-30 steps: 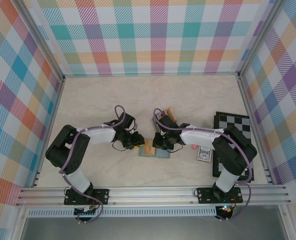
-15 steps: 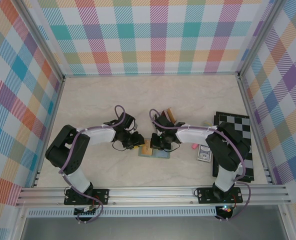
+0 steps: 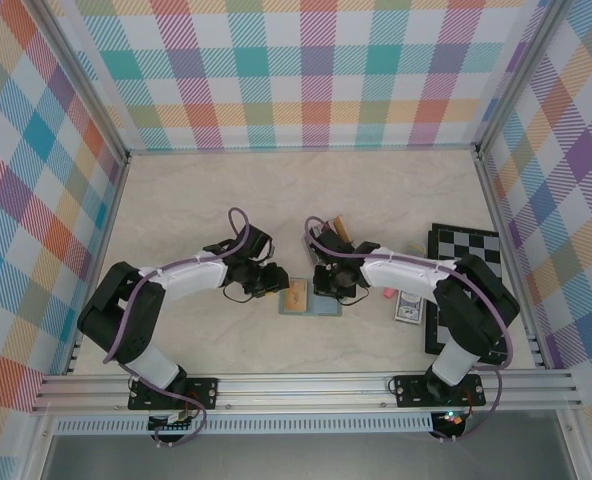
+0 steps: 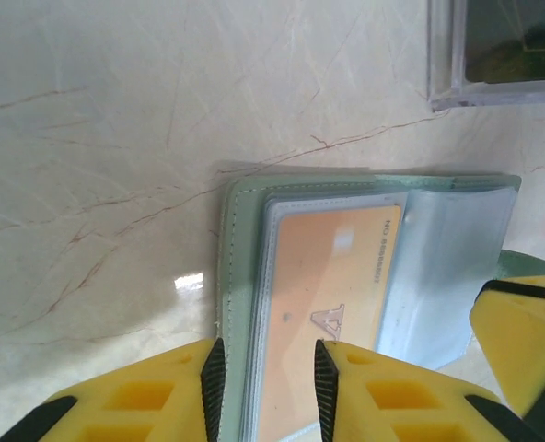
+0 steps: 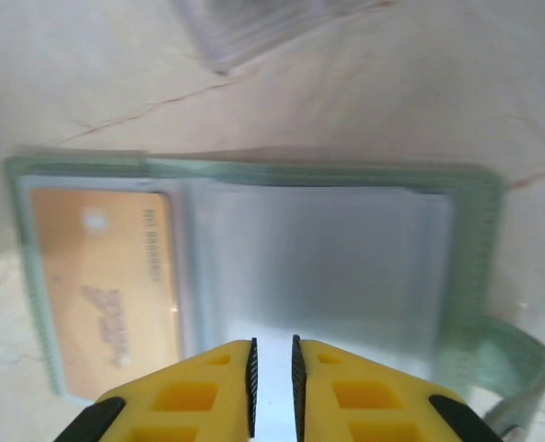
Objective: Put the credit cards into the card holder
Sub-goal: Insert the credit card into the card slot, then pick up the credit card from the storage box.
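Card holder [image 5: 480, 276] (I judge it soft, limp; tan-orange card [image 5: 102, 285] seated) lies open directly ahead of my left gripper [image 4: 265, 364], slightly spread, and right gripper [image 5: 272, 364], nearly closed, grip on it untellable; take its stitched rim.

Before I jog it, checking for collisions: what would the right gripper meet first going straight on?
Probably the open sage-green soft card holder: the right gripper points at its empty clear sleeve; depth unclear.

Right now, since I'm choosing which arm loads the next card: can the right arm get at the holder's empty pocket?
Probably yes. The right gripper hangs just over the empty clear pocket of the card holder, nothing between; the orange card fills the other pocket.
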